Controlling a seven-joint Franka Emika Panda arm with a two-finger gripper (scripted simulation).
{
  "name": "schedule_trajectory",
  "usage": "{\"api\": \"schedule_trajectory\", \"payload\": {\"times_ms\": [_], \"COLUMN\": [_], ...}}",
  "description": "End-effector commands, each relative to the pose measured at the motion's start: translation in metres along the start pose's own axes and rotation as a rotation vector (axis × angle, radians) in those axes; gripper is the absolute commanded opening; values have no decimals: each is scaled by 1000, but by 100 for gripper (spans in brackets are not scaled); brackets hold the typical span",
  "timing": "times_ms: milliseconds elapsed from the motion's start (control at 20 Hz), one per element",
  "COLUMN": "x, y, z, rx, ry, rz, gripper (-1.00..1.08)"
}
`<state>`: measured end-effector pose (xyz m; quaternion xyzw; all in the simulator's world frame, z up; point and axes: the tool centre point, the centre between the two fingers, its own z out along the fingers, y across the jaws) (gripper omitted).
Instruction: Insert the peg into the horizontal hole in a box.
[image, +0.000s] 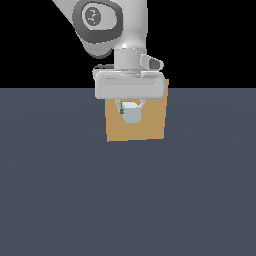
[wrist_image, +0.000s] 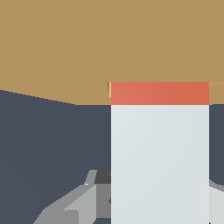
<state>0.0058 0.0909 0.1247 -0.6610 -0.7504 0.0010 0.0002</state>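
One Franka arm, one peg, one box, all on a dark slate-blue floor (image: 60, 200).

In the exterior view, stood in front of the tan-brown box (image: 152, 125), hiding much of its face: the white arm with its gripper (image: 130, 111). Seen end-on between the two fingers, the pale grey-white peg (image: 131, 115), with a thin sliver of red-orange along its upper edge. Held there, clear of the floor, pointing away from the camera toward the box face.

In the wrist view, filled the upper part of the picture: the box (wrist_image: 57, 43), a plain tan wall. Ran lengthwise up to that wall: the peg (wrist_image: 159, 162), mostly pale grey-white, with only a short red-orange band showing where it met the box. Looked partly entered, the rest of the red end out of sight at the tan face. Visible of the hole (wrist_image: 109, 89): only a thin lighter orange-tan strip just beside the red band's edge; the opening itself was covered by the peg.

Two grey fingers (wrist_image: 74, 203) flanked the pale part of the peg, one on each side, pressed against it: closed and gripping the peg.
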Motion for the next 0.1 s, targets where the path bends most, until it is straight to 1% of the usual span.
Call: {"api": "schedule_trajectory", "payload": {"times_ms": [0,50], "x": [8,8], "y": [2,2], "z": [-2,-2], "rx": [-5,-5], "ry": [1,1], "rz": [-1,-1], "gripper": [-100,-100]}}
